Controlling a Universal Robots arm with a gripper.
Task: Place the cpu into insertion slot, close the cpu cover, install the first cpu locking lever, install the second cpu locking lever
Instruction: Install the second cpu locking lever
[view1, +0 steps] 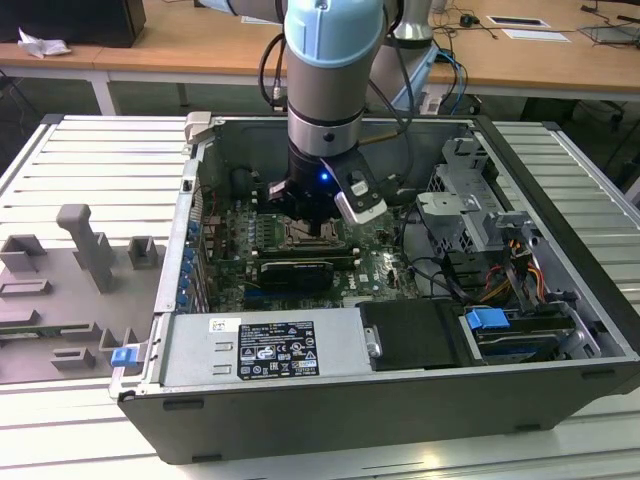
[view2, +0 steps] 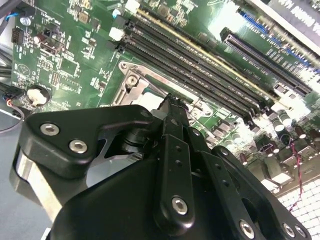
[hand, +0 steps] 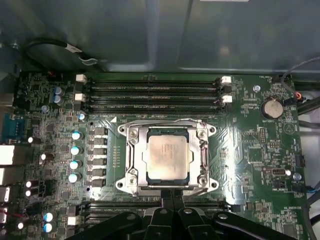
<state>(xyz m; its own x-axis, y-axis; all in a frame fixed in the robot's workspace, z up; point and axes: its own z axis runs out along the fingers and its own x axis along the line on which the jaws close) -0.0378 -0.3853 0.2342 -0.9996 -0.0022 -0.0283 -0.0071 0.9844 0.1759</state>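
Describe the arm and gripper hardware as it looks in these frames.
Arm: light blue joint cap, silver-grey tube, black wrist section with a small blue light, black cables running alongside. A black-and-white module hangs on the wrist. Gripper: matte black linkage bars with silver screw heads in both wrist views.

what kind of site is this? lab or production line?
Looks like a robotics lab or test workshop, not a line. An opened desktop PC case lies on a slatted aluminium table, grey 3D-printed-looking fixtures sit beside it, and wooden office desks with papers stand behind.
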